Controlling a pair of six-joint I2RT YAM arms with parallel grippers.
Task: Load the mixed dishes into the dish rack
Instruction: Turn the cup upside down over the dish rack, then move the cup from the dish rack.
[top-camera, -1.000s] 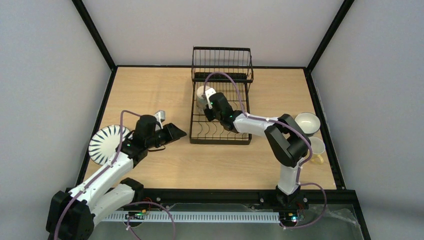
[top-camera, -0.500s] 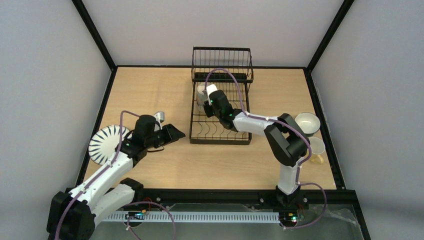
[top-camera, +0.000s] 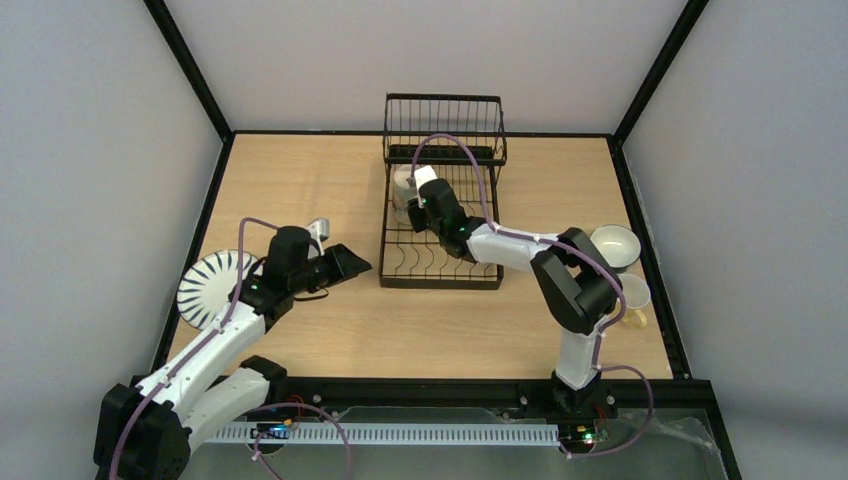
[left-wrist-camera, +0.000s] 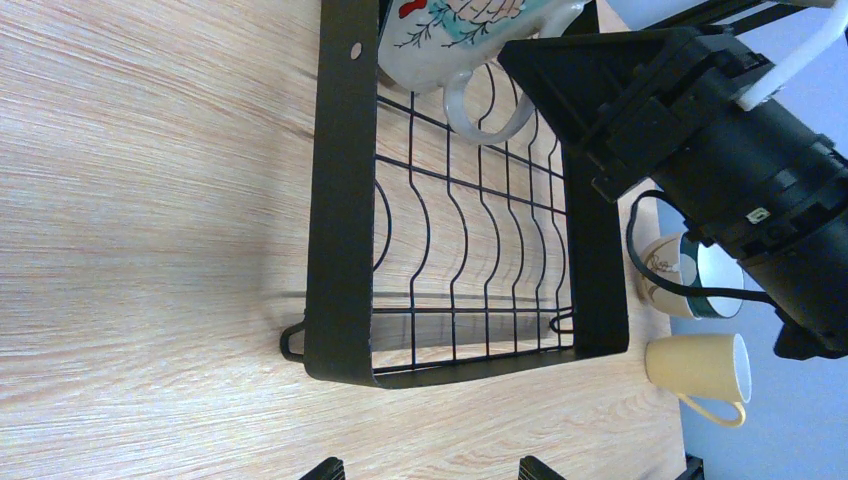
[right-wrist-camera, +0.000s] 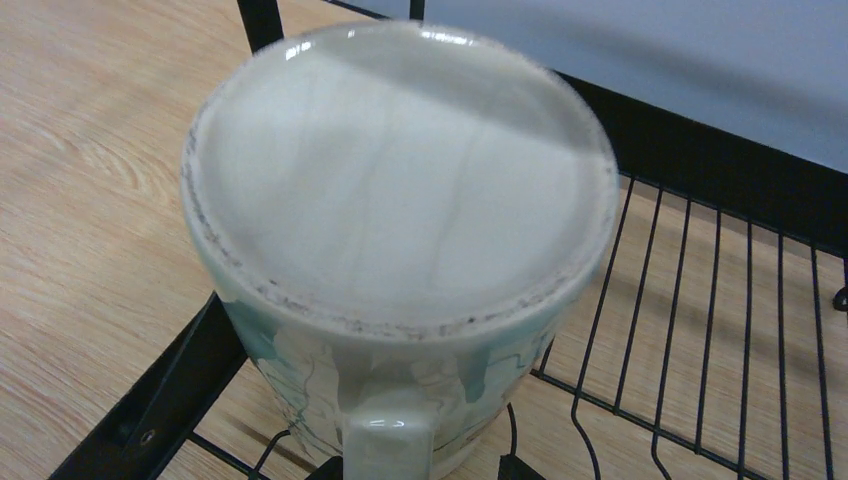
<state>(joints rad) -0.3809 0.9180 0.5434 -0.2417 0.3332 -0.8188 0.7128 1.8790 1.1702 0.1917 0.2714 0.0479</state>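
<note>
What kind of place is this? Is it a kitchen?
Probably a robot test booth, not a kitchen: a left arm and right arm bolted to a wooden table, grey walls in a black frame, just a rack and dishes.

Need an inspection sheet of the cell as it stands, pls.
Surface: light wooden tabletop, black edging.
Job's things: decorated ceramic mug upside down in far left corner of black wire dish rack; white plate with dark radial stripes, white bowl and yellow mug on the table outside it.
Clutter: nothing seen.
Grippers: left pincer open, empty; right pincer open by the mug's handle.
Cables: purple cables looped along both arms.
Surroundings: grey walls, black frame.
</note>
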